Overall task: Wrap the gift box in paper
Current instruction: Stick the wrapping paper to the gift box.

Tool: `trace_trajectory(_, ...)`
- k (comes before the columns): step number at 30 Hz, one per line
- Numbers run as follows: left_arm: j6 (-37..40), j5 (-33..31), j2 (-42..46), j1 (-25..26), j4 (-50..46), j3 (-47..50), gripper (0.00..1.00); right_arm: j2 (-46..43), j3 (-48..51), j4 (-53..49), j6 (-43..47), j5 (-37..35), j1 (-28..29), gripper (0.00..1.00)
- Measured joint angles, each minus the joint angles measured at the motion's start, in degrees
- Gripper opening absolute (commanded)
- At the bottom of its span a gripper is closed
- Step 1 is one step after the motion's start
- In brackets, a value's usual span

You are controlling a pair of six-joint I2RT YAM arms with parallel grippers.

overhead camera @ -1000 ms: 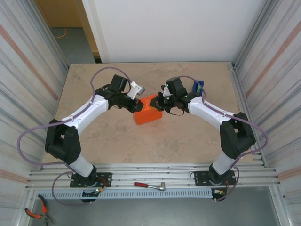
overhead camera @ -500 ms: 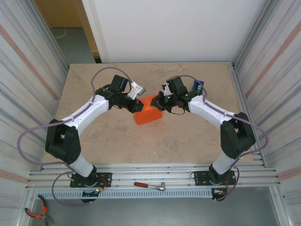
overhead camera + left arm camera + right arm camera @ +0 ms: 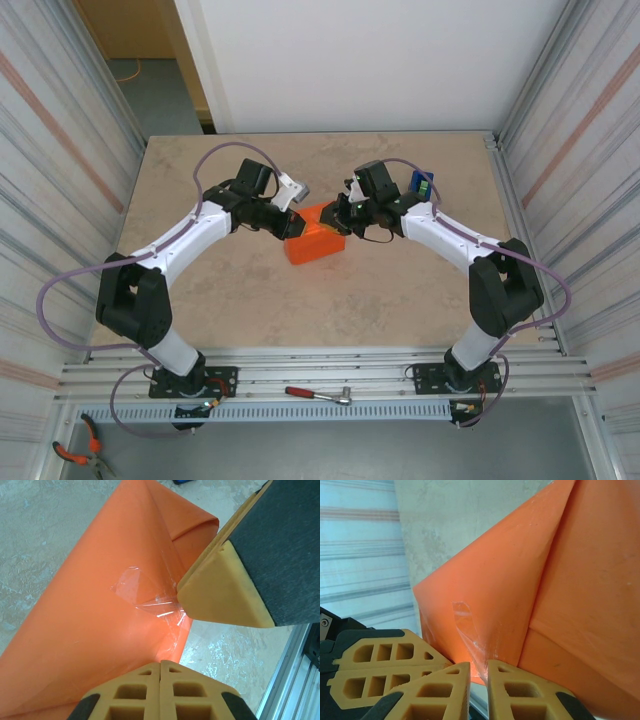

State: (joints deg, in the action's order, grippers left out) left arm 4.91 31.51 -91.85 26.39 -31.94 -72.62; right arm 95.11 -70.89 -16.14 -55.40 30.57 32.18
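- At mid-table, the paper (image 3: 318, 243) is folded into a block; what it covers is hidden.
- Clear tape (image 3: 145, 597) lies across its seam.
- Left gripper (image 3: 293, 228): fingers pressed together, empty, at the block's top, left of the middle.
- Right gripper (image 3: 338, 222): jaws a slit apart, no hold that I can see, at the top, close to the middle.
- Bare table (image 3: 250, 300) lies near and left; a dispenser (image 3: 422, 186) stands behind the right arm.
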Motion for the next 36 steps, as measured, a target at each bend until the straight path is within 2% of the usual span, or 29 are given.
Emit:
trace_trajectory(23,0.0,0.1,-0.1,0.0,0.0,0.0,0.00,-0.7,1.4,1.8,-4.4,0.7,0.6,0.19)
trace_trajectory(27,0.0,0.1,-0.2,0.0,0.0,-0.1,0.00,-1.5,2.1,1.9,-5.2,0.8,0.6,0.26)
trace_trajectory(36,0.3,0.0,-0.2,0.0,0.0,-0.1,0.00,-2.5,2.7,1.9,-5.9,0.8,0.6,0.34)
